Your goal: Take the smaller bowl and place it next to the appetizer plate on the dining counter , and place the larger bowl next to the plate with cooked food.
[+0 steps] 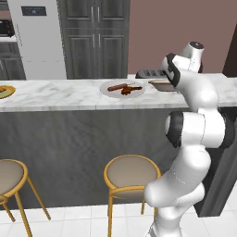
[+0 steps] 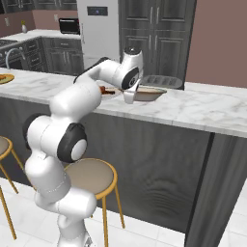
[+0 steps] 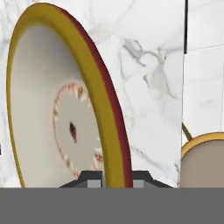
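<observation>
A: What is hard to make out here?

B: In the left base view the arm's upper links cover most of the larger bowl [image 1: 162,85]; just its left part pokes out over the dining counter [image 1: 69,95]. The appetizer plate [image 1: 5,91] is cut off at the frame's left edge. In the right base view the plate with cooked food [image 2: 107,91] is mostly behind the forearm.

A: And the gripper?

B: In the hand view the gripper [image 3: 113,178] is nearly closed, one finger on each side of the bowl's golden-brown rim, so it pinches the larger bowl there. The fingertips show just above the grey band at the bottom.

A: Where is the bowl?

B: A little above the marble top, just beside the plate with cooked food, on its right in the left base view, with a dark toaster [image 2: 163,81] behind it.

A: The arm's pose?

B: It reaches forward over the counter edge, wrist bent down to the bowl's near rim. A stool [image 1: 131,172] stands below.
</observation>
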Tool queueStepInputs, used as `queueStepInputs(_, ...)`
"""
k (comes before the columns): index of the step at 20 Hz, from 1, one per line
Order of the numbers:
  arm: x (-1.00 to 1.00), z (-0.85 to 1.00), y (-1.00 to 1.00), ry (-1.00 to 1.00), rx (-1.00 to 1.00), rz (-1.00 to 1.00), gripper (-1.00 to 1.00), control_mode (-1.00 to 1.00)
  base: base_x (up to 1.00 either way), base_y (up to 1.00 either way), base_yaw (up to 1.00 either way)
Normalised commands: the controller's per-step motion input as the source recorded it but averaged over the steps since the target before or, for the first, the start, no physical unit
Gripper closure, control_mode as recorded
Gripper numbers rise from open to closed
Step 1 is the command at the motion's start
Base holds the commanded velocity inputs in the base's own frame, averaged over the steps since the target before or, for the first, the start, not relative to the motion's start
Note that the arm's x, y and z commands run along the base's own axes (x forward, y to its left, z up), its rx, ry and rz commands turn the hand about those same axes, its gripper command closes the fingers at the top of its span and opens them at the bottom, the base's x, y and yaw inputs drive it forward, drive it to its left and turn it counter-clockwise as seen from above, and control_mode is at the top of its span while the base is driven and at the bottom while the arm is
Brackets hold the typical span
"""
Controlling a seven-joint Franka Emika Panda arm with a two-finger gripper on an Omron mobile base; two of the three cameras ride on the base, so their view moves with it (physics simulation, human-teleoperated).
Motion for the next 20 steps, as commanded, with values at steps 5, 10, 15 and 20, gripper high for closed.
queueStepInputs(5, 0.78, -0.41, 0.02, 0.07, 0.00, 0.00, 1.00, -1.00, 0.00, 0.00, 0.00)
queueStepInputs(10, 0.55, -0.37, 0.06, 0.09, 0.00, 0.00, 1.00, -1.00, 0.00, 0.00, 0.00)
queueStepInputs(15, 0.31, -0.17, 0.31, 0.08, -0.01, 0.00, -1.00, -1.00, 0.00, 0.00, 0.00)
queueStepInputs(20, -0.59, 0.45, 0.10, -0.06, -0.07, 0.00, -1.00, -1.00, 0.00, 0.00, 0.00)
